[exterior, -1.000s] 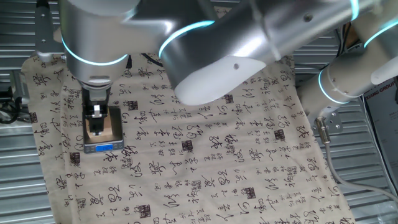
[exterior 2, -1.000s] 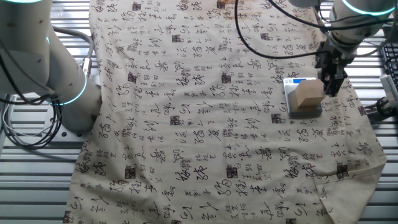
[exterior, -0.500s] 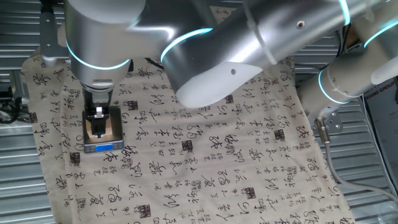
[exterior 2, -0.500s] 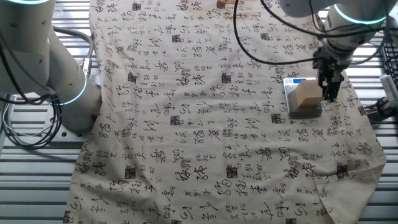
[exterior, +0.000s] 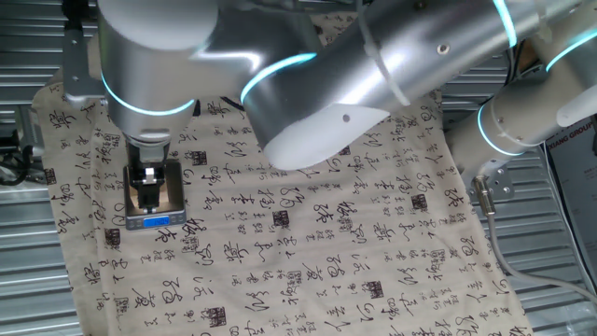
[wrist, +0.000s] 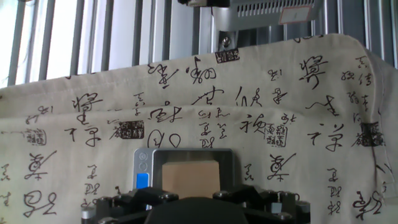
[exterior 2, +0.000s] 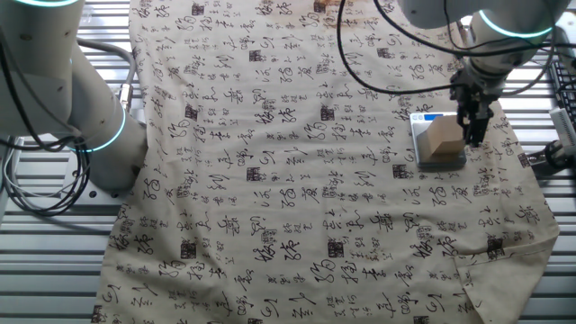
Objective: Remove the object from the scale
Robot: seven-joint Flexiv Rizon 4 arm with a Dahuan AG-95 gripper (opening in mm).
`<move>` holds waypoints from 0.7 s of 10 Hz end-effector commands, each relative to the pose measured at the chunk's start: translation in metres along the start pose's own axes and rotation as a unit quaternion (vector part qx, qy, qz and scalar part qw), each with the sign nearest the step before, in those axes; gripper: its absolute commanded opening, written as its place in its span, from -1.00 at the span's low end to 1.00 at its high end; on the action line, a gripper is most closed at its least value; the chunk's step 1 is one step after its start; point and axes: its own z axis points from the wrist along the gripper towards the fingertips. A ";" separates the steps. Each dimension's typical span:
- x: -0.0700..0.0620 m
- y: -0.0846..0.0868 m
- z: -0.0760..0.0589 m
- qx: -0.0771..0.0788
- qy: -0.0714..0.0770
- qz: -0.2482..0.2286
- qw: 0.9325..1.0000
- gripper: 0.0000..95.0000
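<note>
Pale tan wood shows where the block [exterior 2: 443, 138] sits on the dark platform of the scale [exterior 2: 438, 158], which lies on the cloth-covered surface [exterior 2: 297, 180] close to one side edge, not far from a corner. The cloth [exterior: 308, 233] is cream linen printed all over with black calligraphy (and a few small square seals). In one fixed view the tool [exterior: 145, 185] hangs straight down over the block, its dark fingers [exterior: 140, 179] open above the block's top, the blue display strip [exterior: 152, 222] glowing just below it. From the other fixed view the tool [exterior 2: 472, 133] appears just to the right of the block. The fingers are not clamped on the block. The hand view looks along the black tool body [wrist: 199, 208] at the block [wrist: 190, 178] centred on the scale [wrist: 144, 168].
</note>
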 end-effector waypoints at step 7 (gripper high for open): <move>0.006 0.003 0.023 0.002 -0.002 -0.004 1.000 0.60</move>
